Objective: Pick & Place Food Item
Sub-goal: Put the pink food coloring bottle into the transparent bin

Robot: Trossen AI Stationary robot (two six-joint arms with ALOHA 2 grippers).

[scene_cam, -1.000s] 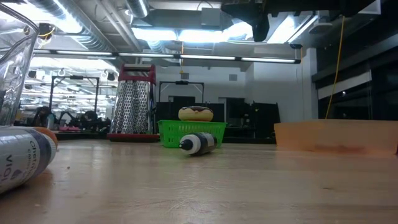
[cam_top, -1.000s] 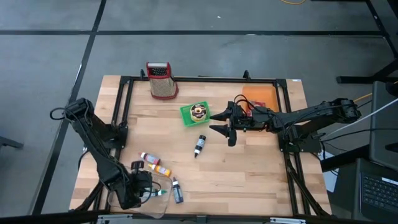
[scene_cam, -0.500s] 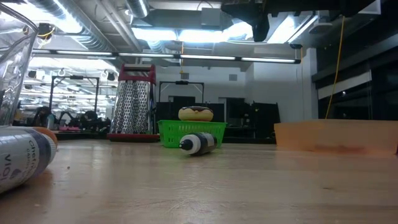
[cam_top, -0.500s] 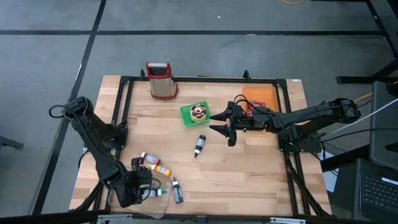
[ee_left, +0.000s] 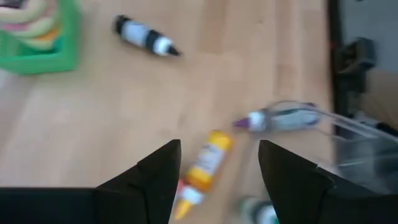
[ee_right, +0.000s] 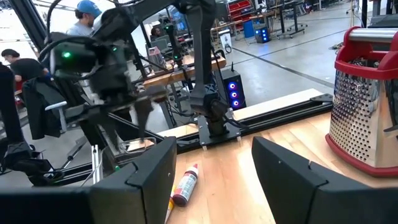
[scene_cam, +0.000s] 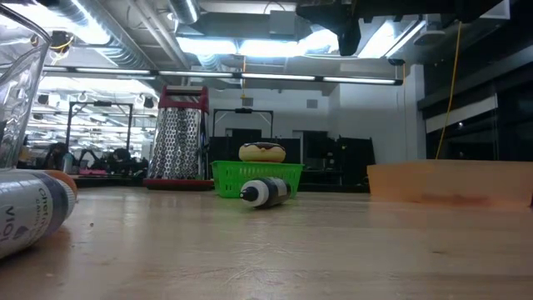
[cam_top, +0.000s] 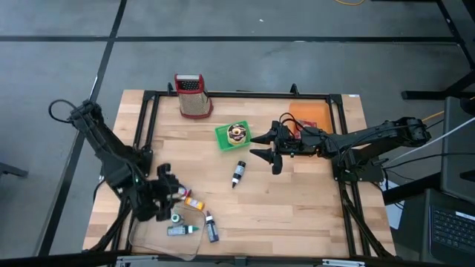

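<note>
A donut [cam_top: 237, 133] sits in a green basket [cam_top: 225, 139] on the far middle of the table; the low view also shows the donut [scene_cam: 262, 152]. My left gripper [cam_top: 171, 194] hovers open near the front left, tilted down, over a yellow-orange bottle [ee_left: 209, 162] on the wood. Next to it stands a clear container [cam_top: 148, 239] with a small green-capped bottle [cam_top: 178, 231] lying inside. My right gripper [cam_top: 258, 146] hangs open and level just right of the basket, holding nothing.
A black-and-white bottle [cam_top: 238, 172] lies mid-table, and a dark bottle [cam_top: 212, 227] lies beside the container. A metal grater [cam_top: 193, 95] stands at the far edge, and an orange bin stands at the far right. Bare wood spreads across the near right.
My left gripper has risen and drawn back from the clear container toward the table's far edge, tipping less steeply down. A small green-capped bottle now shows lying in the container where the gripper was.
</note>
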